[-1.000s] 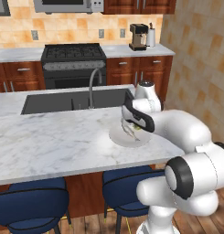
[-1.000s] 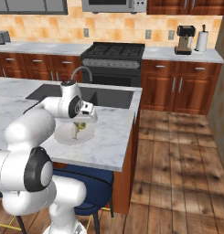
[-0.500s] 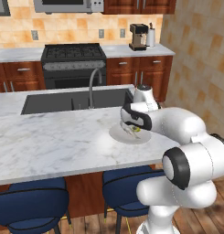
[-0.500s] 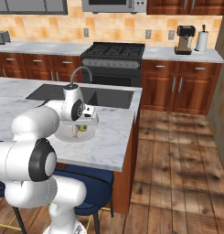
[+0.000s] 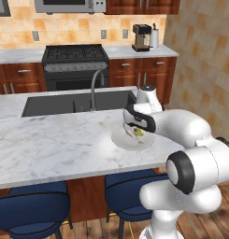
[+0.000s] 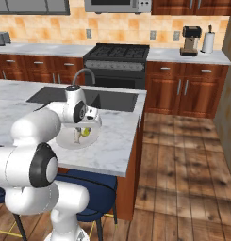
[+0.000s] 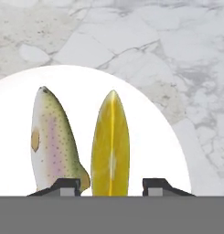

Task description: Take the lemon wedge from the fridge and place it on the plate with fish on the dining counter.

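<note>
Poised over the plate [image 7: 145, 119], the gripper [image 7: 111, 185] is seen with fingers parted around the lemon wedge [image 7: 110, 144], laid beside the fish [image 7: 54, 137]. Light, slick and soft, it is best pinched across its flat sides.

Black stove [image 5: 75, 53] and coffee maker [image 5: 141, 37] on wall counter [image 5: 22, 55]

Plate [image 7: 145, 137] sits on the counter [image 5: 50, 144], in front of the sink [image 5: 74, 102], near the counter's right end. On the plate: wedge [image 7: 110, 146] just right of the fish [image 7: 54, 141]. Stools [image 5: 32, 210] under the counter's front edge.
</note>
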